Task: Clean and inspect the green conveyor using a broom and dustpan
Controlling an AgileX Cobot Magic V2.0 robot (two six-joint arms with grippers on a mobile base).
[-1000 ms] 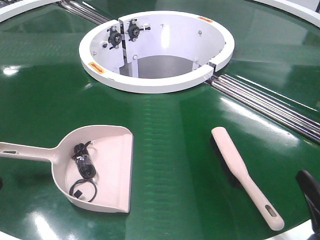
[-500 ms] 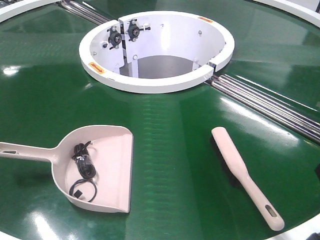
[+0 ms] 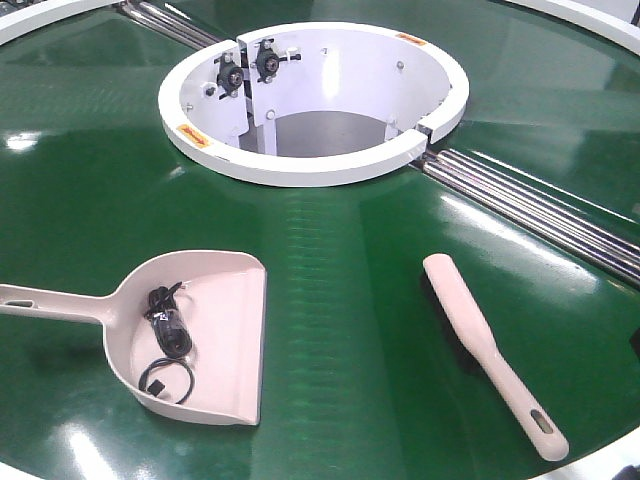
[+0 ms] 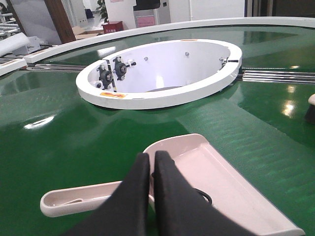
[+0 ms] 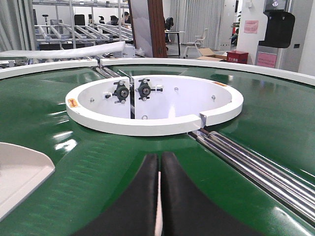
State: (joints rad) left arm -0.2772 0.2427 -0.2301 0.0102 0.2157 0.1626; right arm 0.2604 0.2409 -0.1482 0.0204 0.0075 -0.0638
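The green conveyor [image 3: 340,250] fills the front view, with its white ring hub [image 3: 300,165] behind. The beige-pink dustpan [image 3: 225,300] lies at the front left, lip to the right, holding black cable scraps [image 3: 168,330]. The broom [image 3: 480,340] lies flat at the front right, handle end towards the near edge. Only a bit of my right gripper shows in the front view, at the right edge. My left gripper [image 4: 151,155] is shut with nothing in it, held level short of the dustpan [image 4: 221,172]. My right gripper [image 5: 159,156] is shut and empty; a beige sliver of the broom [image 5: 158,216] shows below it.
Steel roller strips [image 3: 530,205] run from the hub to the right edge, and another set [image 3: 170,25] runs to the back left. The white outer rim [image 3: 590,15] curves round the far side. Shelving and boxes stand beyond the belt in the wrist views.
The black gripper seen at the front view's lower right edge earlier now shows only a bit there. Dustpan and broom have not moved.
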